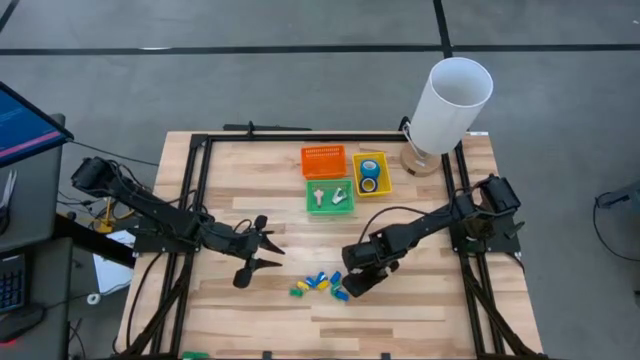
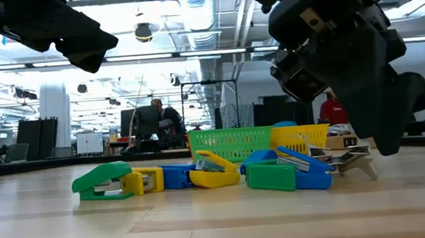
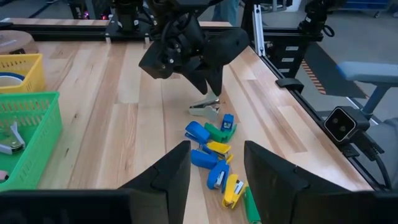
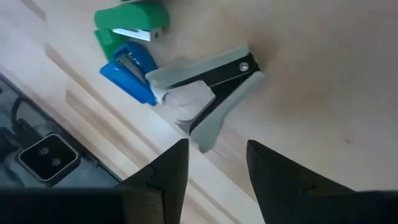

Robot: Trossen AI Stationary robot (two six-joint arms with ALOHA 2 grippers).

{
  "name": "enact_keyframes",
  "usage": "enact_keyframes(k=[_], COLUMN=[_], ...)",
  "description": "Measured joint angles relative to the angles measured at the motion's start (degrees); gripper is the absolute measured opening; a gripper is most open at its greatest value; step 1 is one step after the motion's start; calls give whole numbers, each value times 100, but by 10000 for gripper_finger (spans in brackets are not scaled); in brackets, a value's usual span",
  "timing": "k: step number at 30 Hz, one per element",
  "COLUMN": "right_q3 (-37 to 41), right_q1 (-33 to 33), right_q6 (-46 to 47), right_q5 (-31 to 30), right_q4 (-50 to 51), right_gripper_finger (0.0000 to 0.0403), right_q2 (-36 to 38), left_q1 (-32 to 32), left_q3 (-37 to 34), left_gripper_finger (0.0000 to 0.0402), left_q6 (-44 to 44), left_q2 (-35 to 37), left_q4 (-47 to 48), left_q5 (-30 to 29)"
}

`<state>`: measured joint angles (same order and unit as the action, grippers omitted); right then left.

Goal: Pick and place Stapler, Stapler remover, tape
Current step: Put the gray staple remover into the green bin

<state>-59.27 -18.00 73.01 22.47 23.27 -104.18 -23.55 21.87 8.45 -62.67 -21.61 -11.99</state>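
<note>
A grey staple remover (image 4: 208, 93) lies on the table at the right end of a pile of small blue, green and yellow staplers (image 1: 318, 284). My right gripper (image 4: 214, 149) is open and hovers just above the remover, its fingers pointing down at it; the left wrist view shows it over the remover (image 3: 205, 109). My left gripper (image 1: 262, 246) is open and waits left of the pile, clear of it. Two blue tape rolls (image 1: 369, 176) lie in the yellow basket (image 1: 383, 186). More staple removers (image 1: 328, 196) lie in the green basket (image 1: 311, 207).
An orange basket (image 1: 323, 160) sits behind the green one. A tall white cylinder (image 1: 448, 105) stands at the far right corner. Black frame rails (image 1: 195, 190) run along the table's left, right and far sides. Bare wood lies near the front edge.
</note>
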Motion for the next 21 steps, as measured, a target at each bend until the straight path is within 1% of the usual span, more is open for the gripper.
enact_keyframes(k=[11, 14, 21], right_q3=[0, 0, 0], right_q1=[76, 106, 129], right_q6=[-7, -4, -2], right_q5=[-43, -47, -49], right_q4=[-24, -27, -157], right_gripper_finger=[149, 135, 86], right_q2=[0, 0, 0], left_q1=[-1, -1, 0], left_q3=[0, -1, 0], left_gripper_finger=[140, 140, 140], left_q6=[-1, -2, -2], left_q2=[0, 0, 0], left_q4=[-2, -2, -2], left_q5=[0, 0, 0])
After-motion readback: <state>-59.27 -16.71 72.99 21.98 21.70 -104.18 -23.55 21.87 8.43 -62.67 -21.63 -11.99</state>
